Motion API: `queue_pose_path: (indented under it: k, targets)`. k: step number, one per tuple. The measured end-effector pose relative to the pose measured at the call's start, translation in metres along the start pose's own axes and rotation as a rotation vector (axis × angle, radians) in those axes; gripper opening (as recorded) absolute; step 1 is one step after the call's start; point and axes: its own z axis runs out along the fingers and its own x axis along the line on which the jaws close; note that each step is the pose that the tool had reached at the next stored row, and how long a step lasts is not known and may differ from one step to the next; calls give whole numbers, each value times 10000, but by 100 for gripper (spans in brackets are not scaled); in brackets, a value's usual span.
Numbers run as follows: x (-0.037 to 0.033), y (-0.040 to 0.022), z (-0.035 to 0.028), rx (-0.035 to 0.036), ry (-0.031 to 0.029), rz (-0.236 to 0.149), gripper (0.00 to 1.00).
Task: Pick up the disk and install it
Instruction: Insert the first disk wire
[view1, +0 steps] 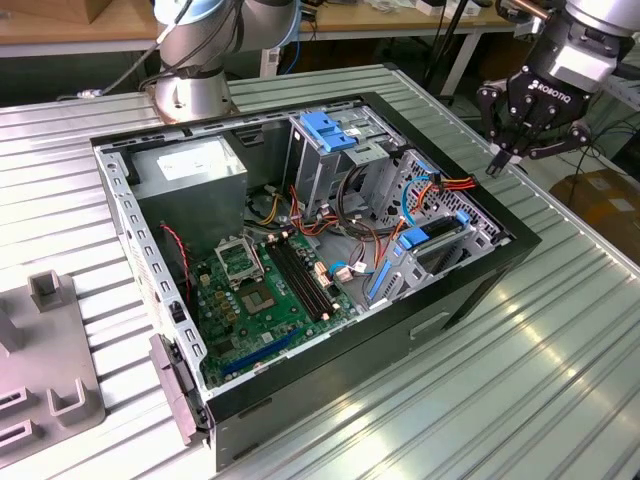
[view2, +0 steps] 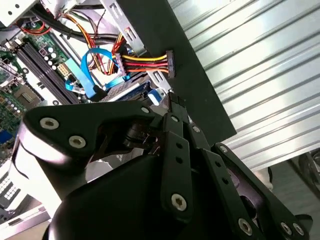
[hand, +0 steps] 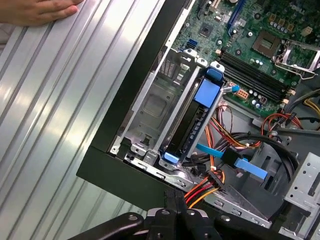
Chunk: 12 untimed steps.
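The disk (hand: 197, 117) stands in its bay (hand: 150, 107); the gripper (view1: 496, 160) hovers above, fingers together.

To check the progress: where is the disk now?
The disk stands on edge in the drive cage, at the corner of the case on the exterior view's right, next to the motherboard.
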Motion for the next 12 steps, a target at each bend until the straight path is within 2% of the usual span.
queue_pose_path:
  k: [5, 9, 12]
  targets:
    - [-24, -52, 16, -1, -4, -261, 10]
    - [-23, -55, 40, -8, -8, -920, 11]
    - [-22, -57, 58, -12, -10, -1397, 29]
